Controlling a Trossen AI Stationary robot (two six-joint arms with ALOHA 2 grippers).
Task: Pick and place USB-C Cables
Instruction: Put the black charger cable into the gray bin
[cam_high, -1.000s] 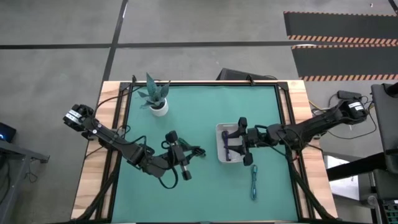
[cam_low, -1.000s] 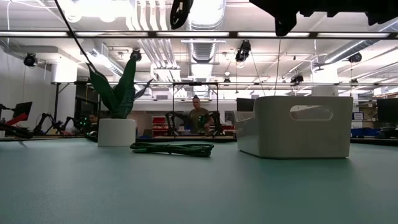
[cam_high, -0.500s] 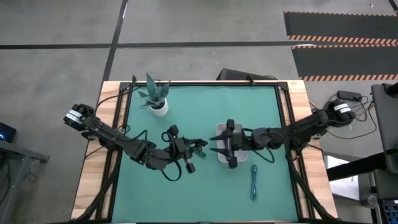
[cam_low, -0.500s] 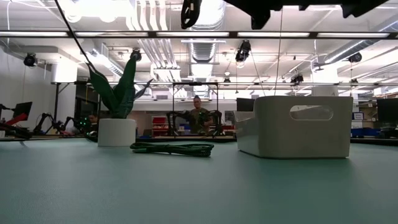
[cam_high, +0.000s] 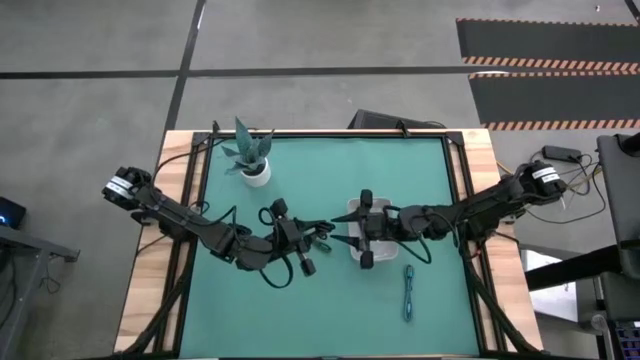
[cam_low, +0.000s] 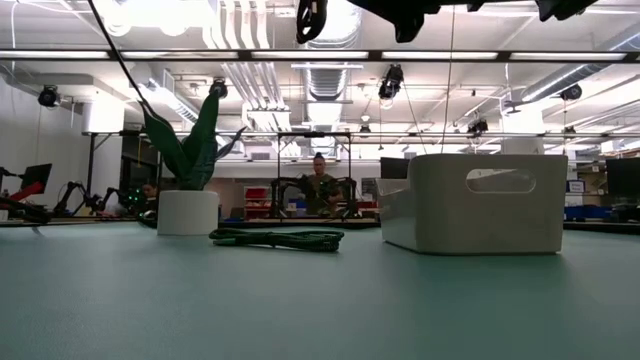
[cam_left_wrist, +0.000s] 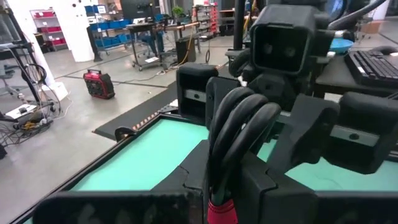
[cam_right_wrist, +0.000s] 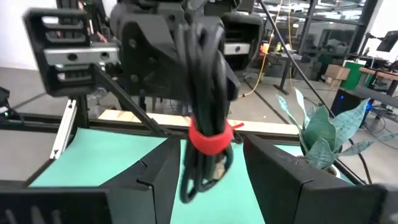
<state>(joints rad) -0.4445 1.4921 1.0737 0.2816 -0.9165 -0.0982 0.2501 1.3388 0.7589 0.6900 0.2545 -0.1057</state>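
The left claw (cam_high: 322, 238), clamped on the black-and-red cable (cam_left_wrist: 233, 134), has been carried slightly toward 12 o'clock; the right claw (cam_high: 345, 232), jaws apart, has been brought to meet it beside the tray (cam_high: 354, 208). A handover is judged imminent. The teal cable (cam_high: 409, 294) lies at 5 o'clock on the worktop (cam_high: 330, 170).

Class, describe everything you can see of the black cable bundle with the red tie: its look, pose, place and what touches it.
The black cable bundle with the red tie is a thin, rubbery-looking cord folded into several glossy loops, cinched near one end by a red band. It hangs upright in the air between the two arms, beside the white plastic tray. The left gripper is shut on its upper loops; the right gripper stands open around its lower end, not yet gripping.
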